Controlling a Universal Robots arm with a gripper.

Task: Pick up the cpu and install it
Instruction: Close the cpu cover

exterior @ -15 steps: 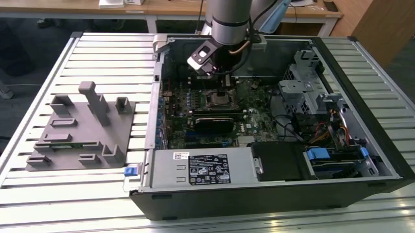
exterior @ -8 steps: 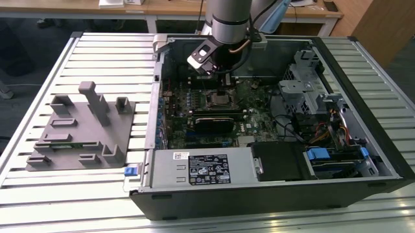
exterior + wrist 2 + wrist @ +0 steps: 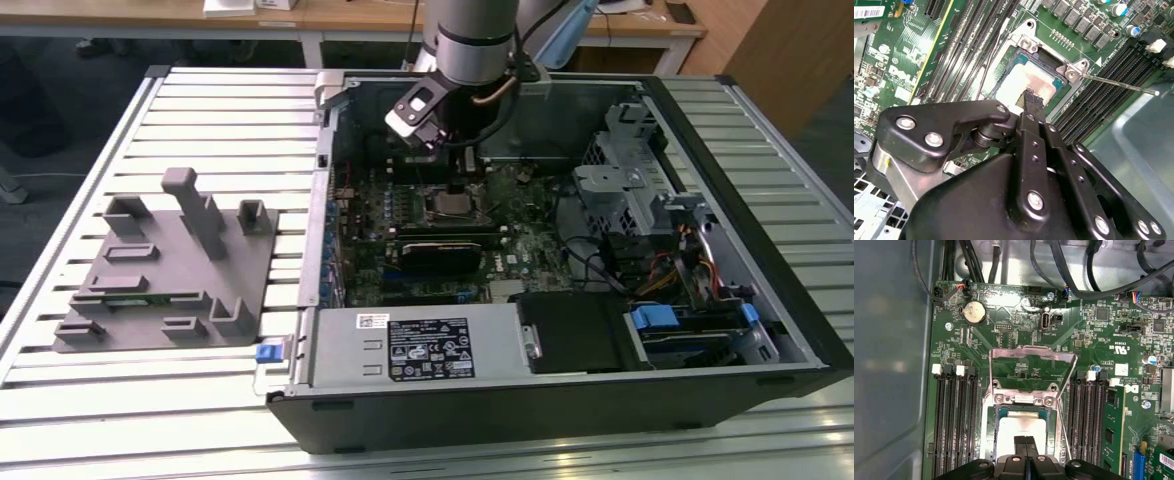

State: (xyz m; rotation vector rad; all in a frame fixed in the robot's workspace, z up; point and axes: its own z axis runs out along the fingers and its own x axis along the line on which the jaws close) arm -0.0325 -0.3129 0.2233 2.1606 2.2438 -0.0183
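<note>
The cpu, a silvery-white square chip, lies flat inside the metal-framed socket on the motherboard, in both wrist views. My gripper hangs straight over it, its two black fingers pressed together with nothing between them, the tips at or just above the chip's top. The socket's load plate stands flipped open and its thin lever sticks out sideways. In the exterior view the gripper reaches down into the open computer case above the cpu.
A grey plastic holder block sits on the slatted table at the exterior view's left. Inside the case are the power supply, a drive cage, cables and memory slots flanking the socket. Case walls surround the board.
</note>
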